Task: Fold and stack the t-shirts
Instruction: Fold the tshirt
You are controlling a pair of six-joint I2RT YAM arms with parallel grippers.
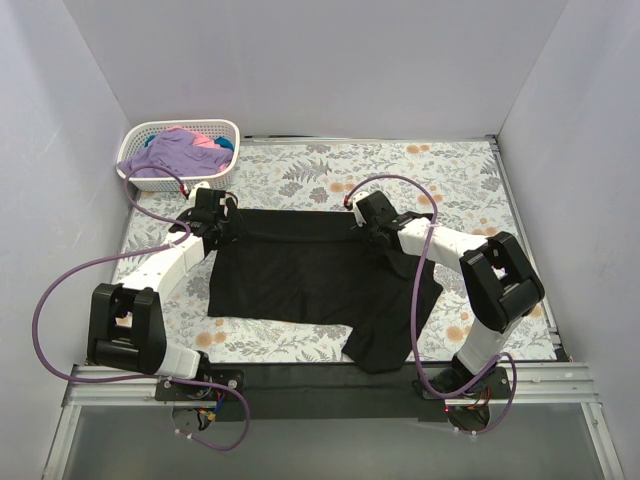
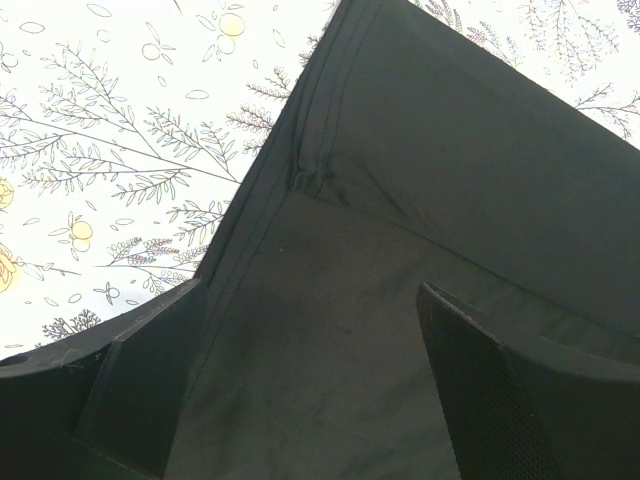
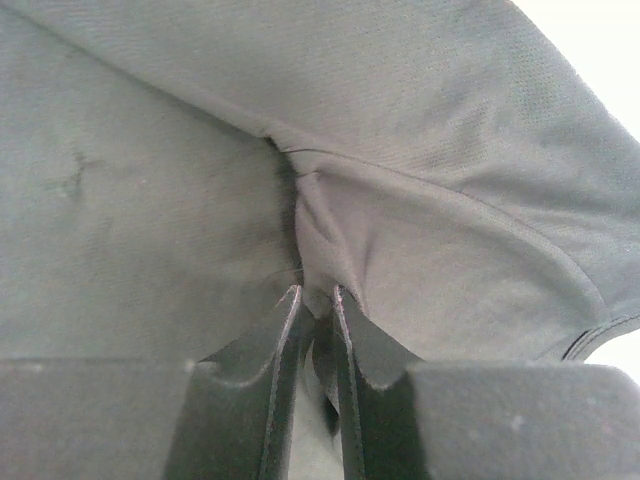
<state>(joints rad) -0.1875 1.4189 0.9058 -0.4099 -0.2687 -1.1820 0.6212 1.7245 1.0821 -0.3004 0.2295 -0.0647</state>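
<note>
The black t-shirt [image 1: 310, 275] lies spread on the flower-patterned table, one sleeve hanging toward the near edge. My left gripper [image 1: 222, 215] is open just above the shirt's far left corner; in the left wrist view [image 2: 310, 300] its jaws stand wide apart over the hemmed corner of the black t-shirt [image 2: 400, 180]. My right gripper [image 1: 368, 228] is nearly shut around a fold of the black t-shirt [image 3: 400, 200] at its far right edge; the right wrist view [image 3: 316, 295] shows cloth bunched between the jaws. Lavender, pink and teal tees [image 1: 182, 148] lie in the basket.
A white lattice basket [image 1: 225, 172] stands at the far left corner of the table. Grey walls close in the table on three sides. Purple cables loop from both arms. The table's metal front edge [image 1: 320, 378] runs past the arm bases.
</note>
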